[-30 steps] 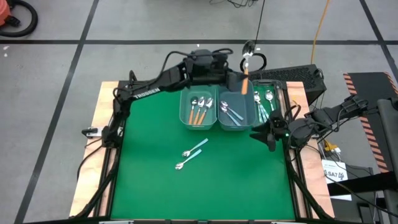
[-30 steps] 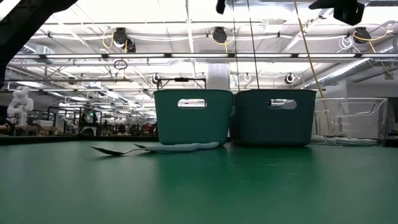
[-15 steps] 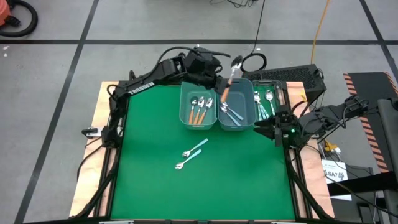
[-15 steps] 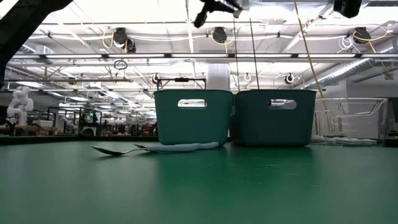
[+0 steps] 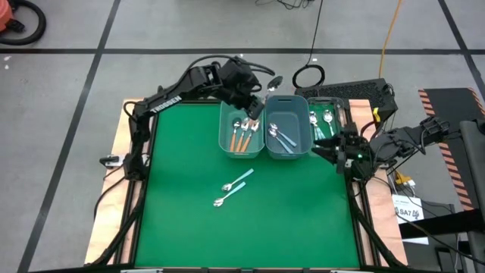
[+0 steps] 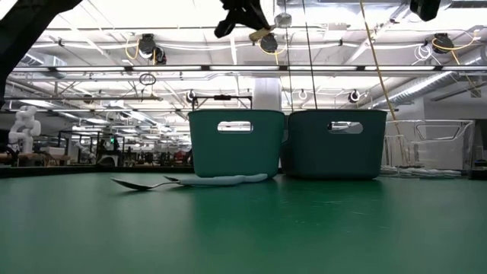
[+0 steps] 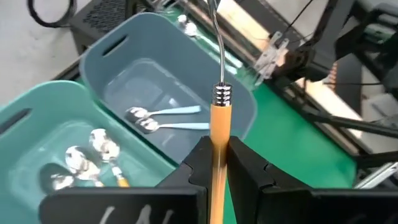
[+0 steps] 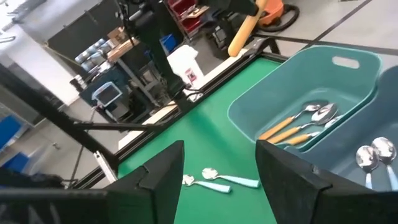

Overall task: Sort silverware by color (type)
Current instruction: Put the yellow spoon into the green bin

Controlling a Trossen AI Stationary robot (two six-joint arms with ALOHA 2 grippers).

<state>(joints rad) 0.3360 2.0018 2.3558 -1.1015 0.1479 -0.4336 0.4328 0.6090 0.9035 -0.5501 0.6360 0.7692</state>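
The left gripper hangs above the far edge of the bins, its fingers pinched tight on the orange handle of a spoon, the metal bowl pointing away from it. Directly below and slightly toward the table centre sits the left bin, already holding three orange-handled spoons. Just beside it, the middle bin holds two light blue spoons. Nearer the table front from the gripper, two more light blue spoons lie loose on the green mat.

The held spoon looks light and stiff; its polished bowl is probably slippery, so the plastic handle is the sensible place to hold it, as here. A loose, thin handle could pivot in the fingers if gripped near one end.

White lettering on the left arm reads "TROSSEN", as far as the overhead view allows.

Farther right, the third bin holds teal-handled spoons. The right gripper waits just in front of it at the table's edge, fingers spread apart and empty.
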